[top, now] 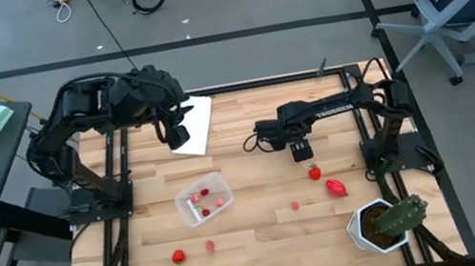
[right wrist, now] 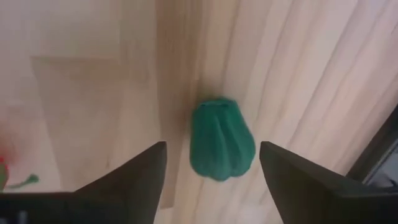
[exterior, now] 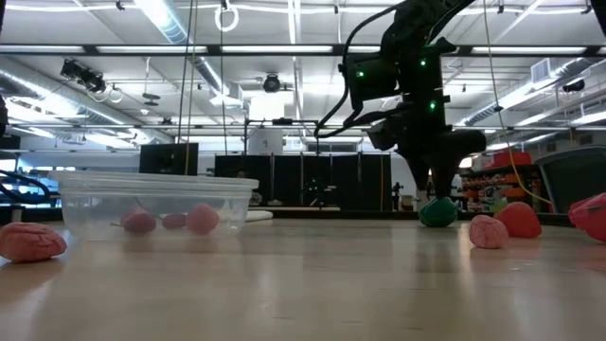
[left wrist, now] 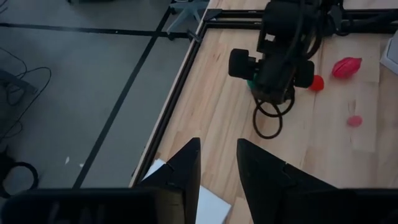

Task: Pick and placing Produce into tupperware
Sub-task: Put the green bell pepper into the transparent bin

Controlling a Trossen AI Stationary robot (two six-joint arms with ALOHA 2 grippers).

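Observation:
The clear tupperware (top: 204, 198) stands on the table's middle with a few red and pink pieces inside; it also shows in the low view (exterior: 156, 201). My right gripper (top: 302, 151) is open and points down over a round green piece (right wrist: 222, 140), which lies on the wood between its two fingers, apart from both. In the low view the gripper (exterior: 434, 185) hangs just above this green piece (exterior: 437, 210). Loose red and pink produce (top: 315, 173) lies around it. My left gripper (top: 177, 129) waits, narrowly open and empty, at the far left.
A flat white panel (top: 197, 120) lies under my left gripper. A green cactus in a white pot (top: 383, 223) stands at the near right. Loose pieces lie at the near left (top: 179, 256), the near middle (top: 295, 206) and the right (top: 336, 188).

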